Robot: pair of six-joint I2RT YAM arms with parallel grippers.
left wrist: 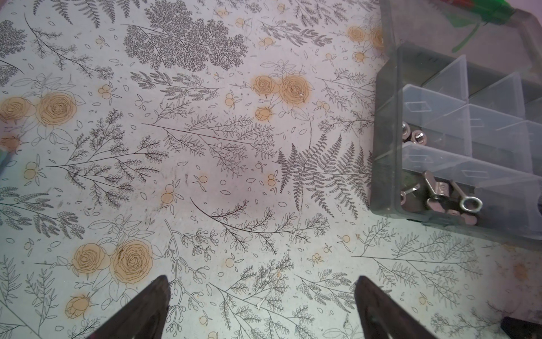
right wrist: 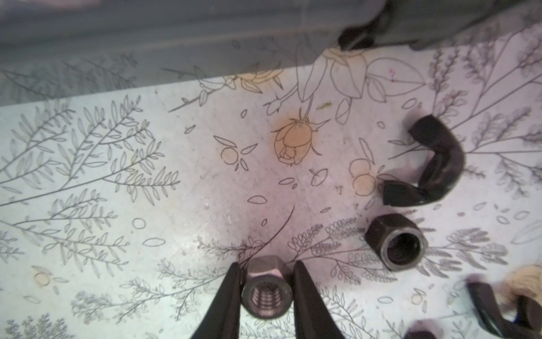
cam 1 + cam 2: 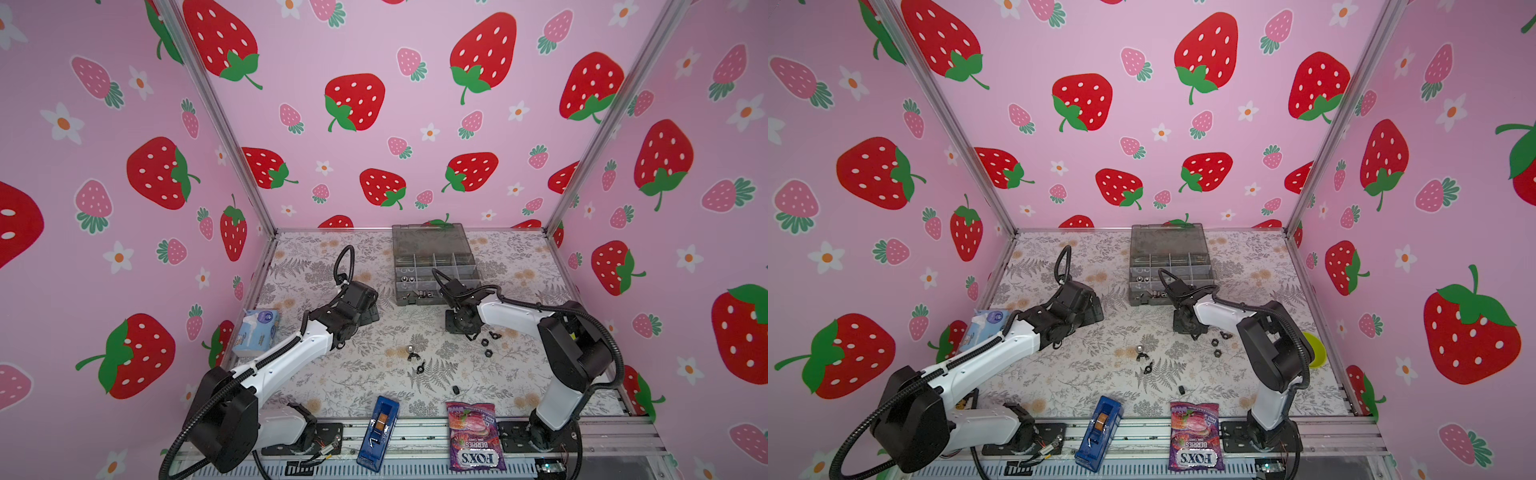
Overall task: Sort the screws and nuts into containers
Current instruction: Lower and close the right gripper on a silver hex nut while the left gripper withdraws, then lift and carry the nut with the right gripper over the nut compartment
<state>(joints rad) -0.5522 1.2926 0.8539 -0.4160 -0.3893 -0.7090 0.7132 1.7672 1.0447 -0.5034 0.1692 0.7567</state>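
The silver nut (image 2: 267, 290) is hexagonal, dome-ended, its threaded bore visible.

Walls (image 3: 415, 33) pink with red strawberries; table (image 3: 353, 382) pale with grey ferns, orange roses. Organiser (image 3: 428, 239) smoky grey; cap nut (image 2: 267, 293) silver.

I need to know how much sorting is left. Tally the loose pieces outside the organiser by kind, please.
wing nuts: 4
black hex nuts: 3
silver dome nut: 1
silver threaded nut, between the fingers of the right gripper: 1
small black piece, kind unclear: 1
Total: 10
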